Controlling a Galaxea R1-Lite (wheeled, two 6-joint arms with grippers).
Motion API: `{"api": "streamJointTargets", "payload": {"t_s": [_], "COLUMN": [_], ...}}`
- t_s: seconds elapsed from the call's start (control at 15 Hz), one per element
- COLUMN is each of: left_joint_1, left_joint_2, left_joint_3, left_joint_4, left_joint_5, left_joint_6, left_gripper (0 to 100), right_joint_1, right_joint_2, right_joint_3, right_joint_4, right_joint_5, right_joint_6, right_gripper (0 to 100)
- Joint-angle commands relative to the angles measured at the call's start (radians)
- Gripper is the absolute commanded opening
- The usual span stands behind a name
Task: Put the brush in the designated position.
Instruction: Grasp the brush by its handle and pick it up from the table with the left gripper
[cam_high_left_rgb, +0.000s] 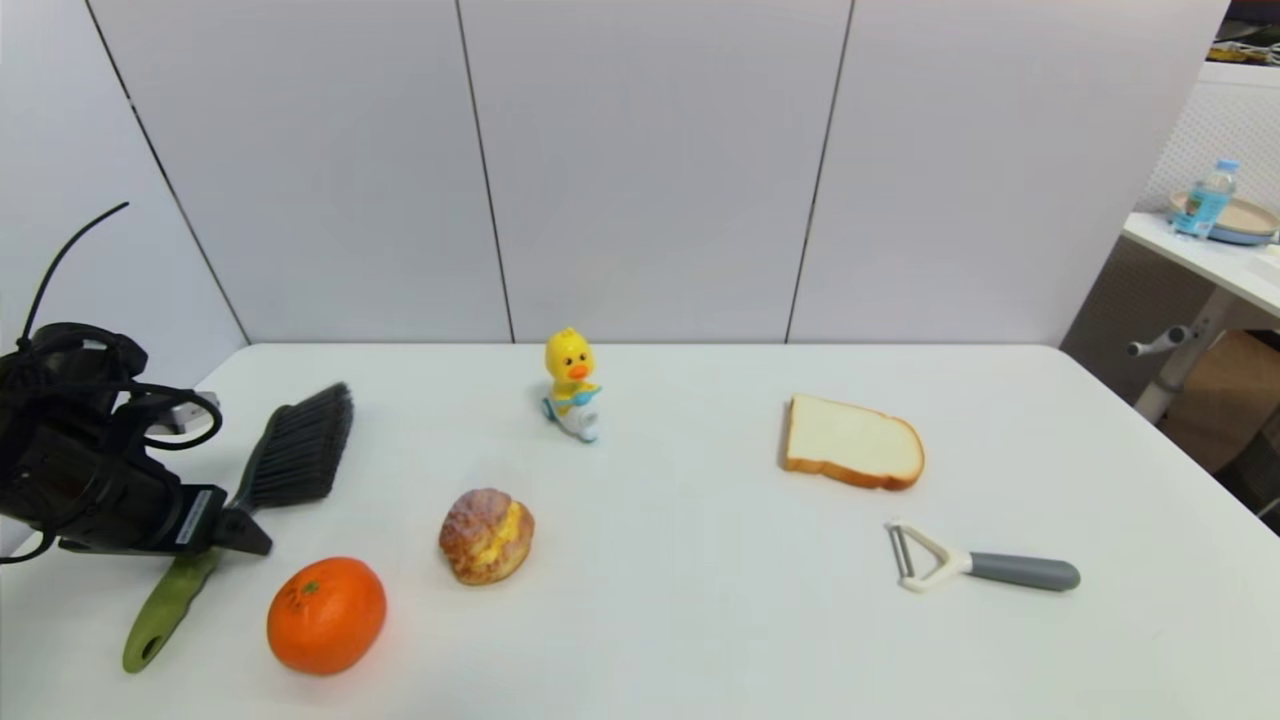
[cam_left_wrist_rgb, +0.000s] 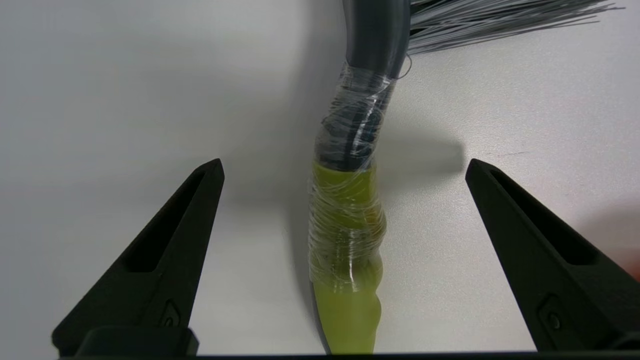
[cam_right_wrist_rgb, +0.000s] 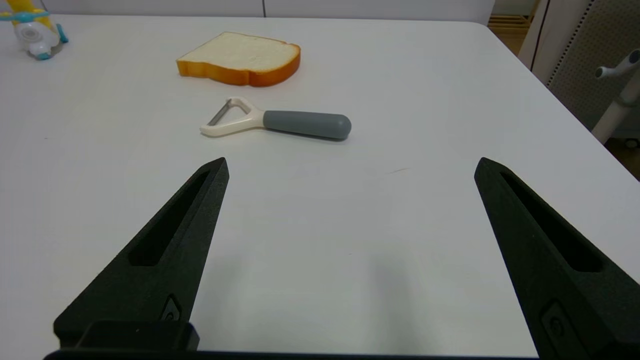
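Left end effector (cam_left_wrist_rgb: 345, 167) spread wide, straddling the brush (cam_left_wrist_rgb: 350, 225) handle without touching it.

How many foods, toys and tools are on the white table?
Foods: 3, a round orange, a brown cream puff, a white bread slice
Toys: 1, a yellow plastic duck
Tools: 2, a green-handled black brush, a grey-handled white peeler
Total: 6

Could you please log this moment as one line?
left pincer: open, straddling brush handle, no grasp | brush: flat on table | right pincer: open, idle above table near peeler
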Motion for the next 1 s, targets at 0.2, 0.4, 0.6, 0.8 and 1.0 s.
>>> {"api": "streamJointTargets", "payload": {"t_s": [0.2,0.4,0.6,0.8,1.0], "left_joint_1": [0.0,0.0,-0.001,0.0,-0.001], "left_joint_2": [0.018,0.021,0.028,0.028,0.027], "left_joint_3": [-0.009,-0.011,-0.021,-0.025,-0.025], "left_joint_4": [0.003,0.001,0.001,0.0,0.0], "left_joint_5": [0.002,0.001,0.001,0.001,-0.002], "left_joint_6": [-0.003,-0.001,-0.001,-0.003,0.002], "left_gripper": [100,0,0,0,0], "right_joint_1": [0.0,0.0,0.0,0.001,0.0], "right_joint_2": [0.001,0.001,0.001,0.001,0.001], "right_joint_3": [0.002,0.002,0.002,0.002,0.002], "right_joint_4": [0.0,0.0,0.0,0.0,0.0], "right_joint_5": [0.001,0.001,0.001,0.001,0.001], "right_joint_6": [0.0,0.0,0.0,0.0,0.0], "right_gripper": [100,100,100,100,100]}}
